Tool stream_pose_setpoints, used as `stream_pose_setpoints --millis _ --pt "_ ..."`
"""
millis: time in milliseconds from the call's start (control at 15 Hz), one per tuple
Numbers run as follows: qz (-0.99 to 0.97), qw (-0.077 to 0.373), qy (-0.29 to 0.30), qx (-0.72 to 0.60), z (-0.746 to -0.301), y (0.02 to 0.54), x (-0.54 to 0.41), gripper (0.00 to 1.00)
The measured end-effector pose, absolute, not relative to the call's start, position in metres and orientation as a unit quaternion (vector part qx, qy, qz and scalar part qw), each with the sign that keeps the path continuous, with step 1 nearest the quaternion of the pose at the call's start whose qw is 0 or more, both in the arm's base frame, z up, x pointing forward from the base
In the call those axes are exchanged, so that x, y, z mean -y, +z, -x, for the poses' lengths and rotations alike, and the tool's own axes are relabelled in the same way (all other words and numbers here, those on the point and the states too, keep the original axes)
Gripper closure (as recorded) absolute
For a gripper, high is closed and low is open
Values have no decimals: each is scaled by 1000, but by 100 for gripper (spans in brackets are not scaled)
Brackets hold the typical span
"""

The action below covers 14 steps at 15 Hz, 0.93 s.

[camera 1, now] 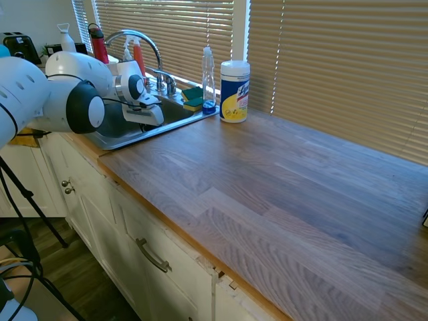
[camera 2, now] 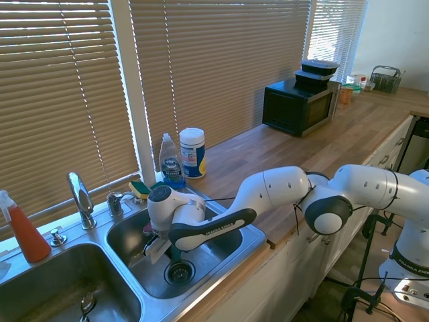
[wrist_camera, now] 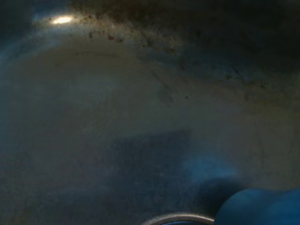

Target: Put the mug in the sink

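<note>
teal mug (wrist_camera: 262,206) — one, sink (camera 2: 221,265) basins — two

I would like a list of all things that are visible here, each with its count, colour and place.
Sink: one, steel, two basins, set in the wooden counter.
Faucet: one, chrome, behind the basins.
Mug: one, teal, low in the wrist view, over the basin floor.
Sponge: one, green and yellow, on the sink's back edge.
Soap bottle: one, clear with blue liquid, beside the sponge.
Wipes canister: one, white, on the counter.
Spray bottle: one, orange, behind the far basin.
Microwave: one, black, far along the counter.
Claw: one, white, lowered into the near basin.
</note>
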<state>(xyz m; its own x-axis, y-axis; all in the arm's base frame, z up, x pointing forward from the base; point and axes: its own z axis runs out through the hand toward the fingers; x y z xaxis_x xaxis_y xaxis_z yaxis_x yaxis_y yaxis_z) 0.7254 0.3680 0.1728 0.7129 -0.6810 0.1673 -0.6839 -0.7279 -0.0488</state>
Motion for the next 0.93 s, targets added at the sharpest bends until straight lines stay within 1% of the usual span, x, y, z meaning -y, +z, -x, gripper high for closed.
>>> stream_pose_setpoints --millis 67,267,933 --pt "-925 7 87 369 -726 171 -368 0" --pt "-926 11 86 369 -725 171 -369 0" --pt "-929 15 100 357 -722 201 -382 0"
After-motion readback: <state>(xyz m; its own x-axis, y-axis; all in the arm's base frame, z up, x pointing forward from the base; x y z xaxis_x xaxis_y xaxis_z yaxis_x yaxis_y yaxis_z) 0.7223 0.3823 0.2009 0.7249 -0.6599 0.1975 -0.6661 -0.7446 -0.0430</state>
